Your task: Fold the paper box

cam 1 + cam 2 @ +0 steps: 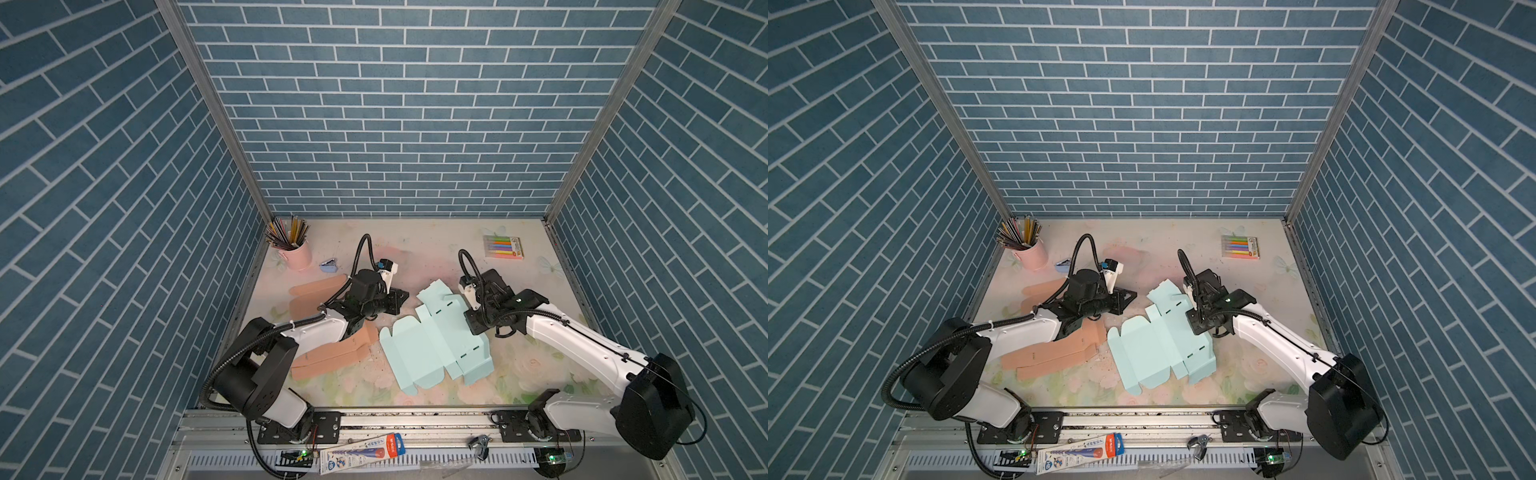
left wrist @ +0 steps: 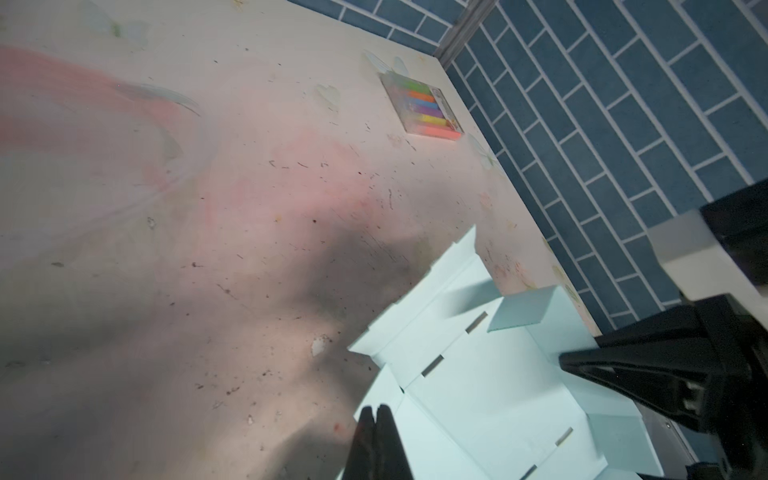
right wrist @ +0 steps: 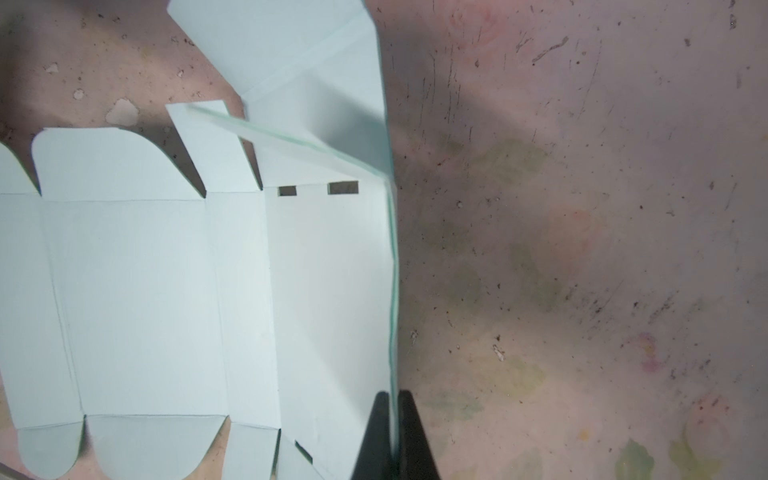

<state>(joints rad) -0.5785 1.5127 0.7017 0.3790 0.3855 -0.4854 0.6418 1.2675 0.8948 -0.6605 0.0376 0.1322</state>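
We are looking at the blue paper box [image 1: 432, 349], a flat cut-out lying in the middle of the table [image 1: 415, 245], its long axis running crosswise from the right arm's side toward the left. The right gripper [image 3: 392, 399] is clenching the end panel nearest it, which is standing upright. The left gripper [image 2: 376, 419], clenched on nothing, is hovering just beside the blank's far edge. We are judging the right arm nearer for folding leftward.
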